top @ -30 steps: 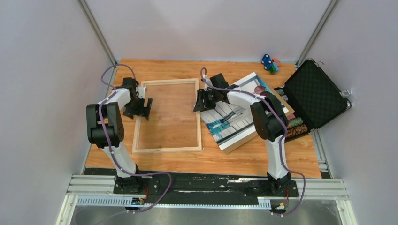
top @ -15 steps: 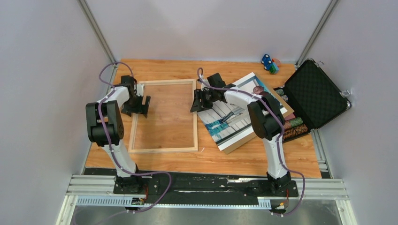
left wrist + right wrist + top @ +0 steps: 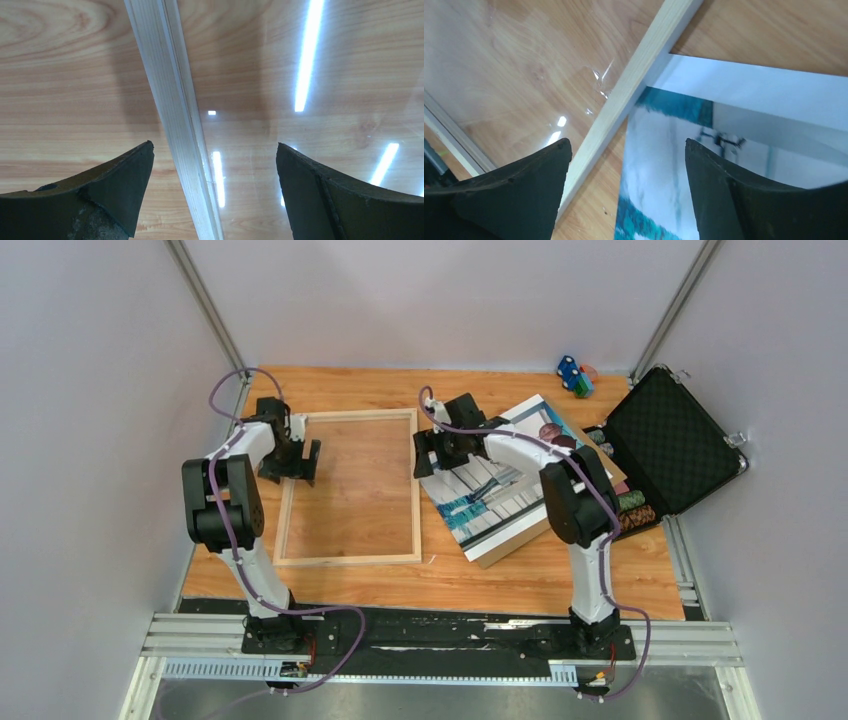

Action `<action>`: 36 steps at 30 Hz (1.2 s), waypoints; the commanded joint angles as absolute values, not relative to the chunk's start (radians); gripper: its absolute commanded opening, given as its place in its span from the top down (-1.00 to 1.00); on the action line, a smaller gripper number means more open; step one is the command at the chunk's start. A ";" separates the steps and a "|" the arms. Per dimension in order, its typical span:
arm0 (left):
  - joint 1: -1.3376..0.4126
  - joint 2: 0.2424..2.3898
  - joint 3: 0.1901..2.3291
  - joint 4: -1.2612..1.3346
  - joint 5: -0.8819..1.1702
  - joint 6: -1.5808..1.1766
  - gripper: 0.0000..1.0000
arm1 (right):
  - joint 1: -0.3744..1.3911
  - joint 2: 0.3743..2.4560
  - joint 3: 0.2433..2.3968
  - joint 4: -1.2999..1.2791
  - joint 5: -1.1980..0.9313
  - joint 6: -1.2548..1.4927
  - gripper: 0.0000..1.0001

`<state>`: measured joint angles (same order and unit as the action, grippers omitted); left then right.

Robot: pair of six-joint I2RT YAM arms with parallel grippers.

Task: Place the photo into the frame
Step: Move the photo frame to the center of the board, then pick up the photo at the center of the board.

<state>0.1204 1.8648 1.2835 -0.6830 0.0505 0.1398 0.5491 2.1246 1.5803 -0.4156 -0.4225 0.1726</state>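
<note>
Frame (image 3: 345, 559) lies flat on the left half of the wooden surface (image 3: 520, 585), its long rails running from the near edge to the far edge, with the wood showing through the clear pane. Photo (image 3: 490, 502) lies face up to the right of it, skewed, on a brown board (image 3: 500, 552); its left corner is against the frame's right rail, though whether it touches cannot be told. Left pincer (image 3: 308, 466) is spread wide and holds nothing; the wrist view shows its two fingers astride the frame's left rail (image 3: 175, 115). Right pincer (image 3: 424, 456) is likewise wide apart and empty, one finger over the pane, the other over the photo (image 3: 724, 150), the right rail (image 3: 624, 100) between them. An open black case (image 3: 670, 445) stands at the right edge.
</note>
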 commanded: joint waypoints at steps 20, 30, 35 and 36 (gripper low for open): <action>-0.145 1.844 1.608 -0.599 0.535 0.072 -1.00 | 0.301 1.434 1.096 -0.467 -0.260 -0.162 -0.69; -0.351 2.127 1.843 -0.481 0.607 -0.044 -0.99 | 0.212 1.237 0.897 -0.502 -0.298 -0.251 -0.67; -0.419 2.265 1.946 -0.446 0.640 -0.098 -0.98 | 0.185 1.195 0.837 -0.509 -0.306 -0.263 -0.66; -0.436 2.276 1.963 -0.437 0.639 -0.090 -0.98 | 0.181 1.189 0.828 -0.512 -0.308 -0.268 -0.66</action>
<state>-0.3939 2.2280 1.8824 -0.4965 0.5949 -0.0444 0.2012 1.2339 0.8551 -0.5133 -0.2829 -0.2249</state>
